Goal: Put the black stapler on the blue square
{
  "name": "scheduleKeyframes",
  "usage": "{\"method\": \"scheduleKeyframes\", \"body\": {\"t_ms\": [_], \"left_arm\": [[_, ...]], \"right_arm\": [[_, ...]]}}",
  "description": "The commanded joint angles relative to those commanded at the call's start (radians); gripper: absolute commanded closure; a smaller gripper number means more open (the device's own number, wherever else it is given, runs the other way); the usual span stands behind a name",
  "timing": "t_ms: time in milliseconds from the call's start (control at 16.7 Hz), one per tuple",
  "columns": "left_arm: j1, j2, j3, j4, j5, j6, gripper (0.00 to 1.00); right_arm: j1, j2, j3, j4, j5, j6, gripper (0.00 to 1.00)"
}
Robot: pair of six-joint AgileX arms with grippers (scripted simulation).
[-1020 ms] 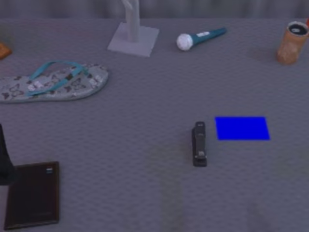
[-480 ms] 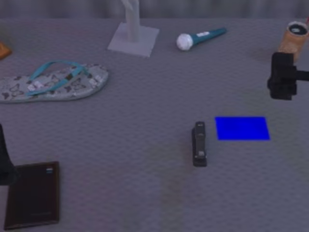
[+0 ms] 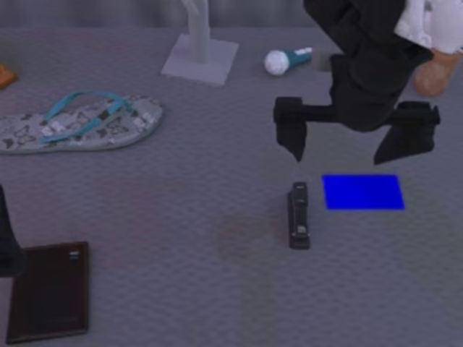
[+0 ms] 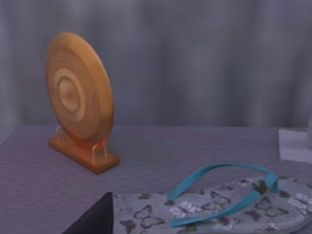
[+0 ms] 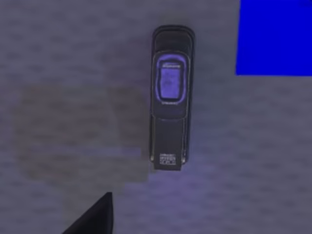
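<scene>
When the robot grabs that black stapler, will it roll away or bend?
Probably neither. The black stapler lies flat on the table, long and boxy, so rolling seems unlikely. It looks stiff, with metal parts. The right gripper is open above it.

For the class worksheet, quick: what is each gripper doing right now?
Left gripper: parked at the table's left edge, fingers cannot be told.
Right gripper: open, empty, above the stapler.

Scattered about — flip-flop [image 3: 79,121], microphone [image 3: 288,59], brown book [image 3: 49,290], wooden disc [image 4: 79,95].
</scene>
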Motion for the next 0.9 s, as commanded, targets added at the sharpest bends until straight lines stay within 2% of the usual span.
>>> {"method": "scheduleKeyframes", "body": {"t_ms": [360,720,900], "left_arm": [[0.0,0.0,0.0,0.0,0.0,0.0,0.0],[0.0,0.0,0.0,0.0,0.0,0.0,0.0],[0.0,0.0,0.0,0.0,0.0,0.0,0.0]], "right_arm": [[0.063,0.218,0.213,-0.125,-0.001,0.066,0.0],[0.059,0.219,0.21,-0.122,-0.001,0.065,0.0],[0.061,0.234,0.152,-0.053,-0.001,0.064,0.0]]}}
